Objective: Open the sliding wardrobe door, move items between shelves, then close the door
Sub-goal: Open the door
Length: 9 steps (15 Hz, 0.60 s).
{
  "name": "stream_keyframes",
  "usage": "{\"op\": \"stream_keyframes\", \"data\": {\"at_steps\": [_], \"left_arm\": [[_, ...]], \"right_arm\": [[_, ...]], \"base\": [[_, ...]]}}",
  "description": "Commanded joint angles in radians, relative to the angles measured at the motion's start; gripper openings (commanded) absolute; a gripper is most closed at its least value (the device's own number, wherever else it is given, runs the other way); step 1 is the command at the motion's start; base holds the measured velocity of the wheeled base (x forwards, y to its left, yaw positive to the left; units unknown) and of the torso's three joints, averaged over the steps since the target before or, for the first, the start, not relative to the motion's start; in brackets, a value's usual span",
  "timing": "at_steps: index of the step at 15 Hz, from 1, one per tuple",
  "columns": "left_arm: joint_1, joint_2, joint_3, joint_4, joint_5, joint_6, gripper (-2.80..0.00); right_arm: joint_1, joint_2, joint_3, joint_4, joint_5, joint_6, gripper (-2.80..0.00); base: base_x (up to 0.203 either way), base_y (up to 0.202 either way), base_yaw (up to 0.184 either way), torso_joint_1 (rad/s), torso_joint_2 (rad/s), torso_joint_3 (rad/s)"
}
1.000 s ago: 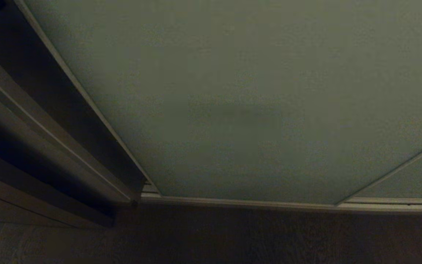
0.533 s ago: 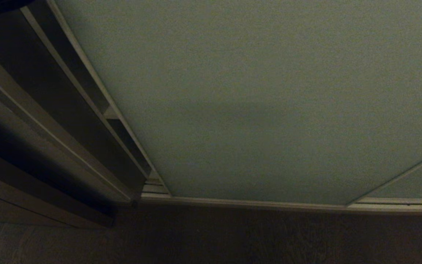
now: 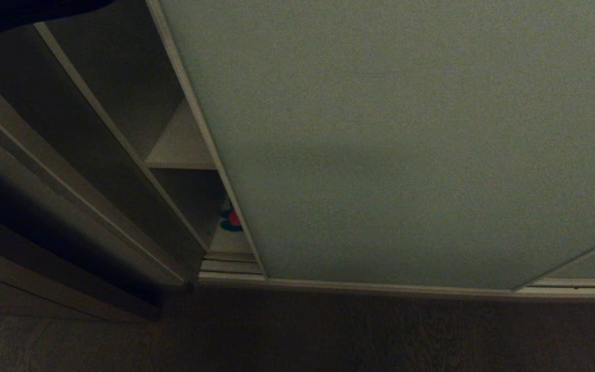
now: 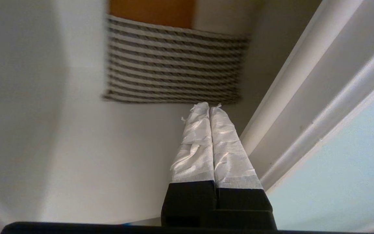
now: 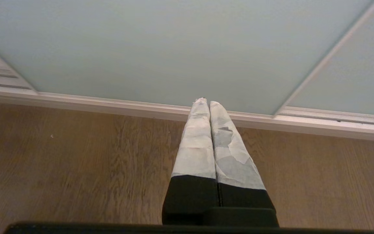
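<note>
While the sliding wardrobe door (image 3: pixel 406 144) fills the frame's centre and right, a gap at left bares a shelf (image 3: pixel 181 147) and, lower, what may be a plush toy (image 3: pixel 231 219). Left gripper (image 4: pixel 209 105), fingers pressed together, empty, beside the door's frame, probably pushing. Right gripper (image 5: pixel 205 101) likewise, idle.
</note>
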Motion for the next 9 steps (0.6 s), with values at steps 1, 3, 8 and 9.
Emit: {"op": "stream_keyframes", "data": {"at_steps": [1,3,8,9], "left_arm": [[-0.055,0.034,-0.026,0.005,0.002,0.0,-2.8],[-0.109,0.056,-0.045,0.009,0.002,0.001,-2.8],[-0.233,0.116,-0.091,0.014,0.008,0.015,-2.8],[-0.261,0.129,-0.104,0.013,0.01,0.019,-2.8]], "right_arm": [[-0.002,0.0,0.001,0.0,0.0,0.0,-2.8],[0.0,0.0,0.0,0.0,0.001,0.0,-2.8],[0.0,0.0,0.001,0.0,0.0,0.0,-2.8],[0.0,0.0,0.0,0.0,0.001,0.0,-2.8]], "base": [[0.0,0.0,0.0,0.0,0.0,0.0],[0.0,0.0,0.0,0.0,0.0,0.0],[0.0,0.0,0.0,0.0,0.0,0.0],[0.0,0.0,0.0,0.0,0.0,0.0]]}}
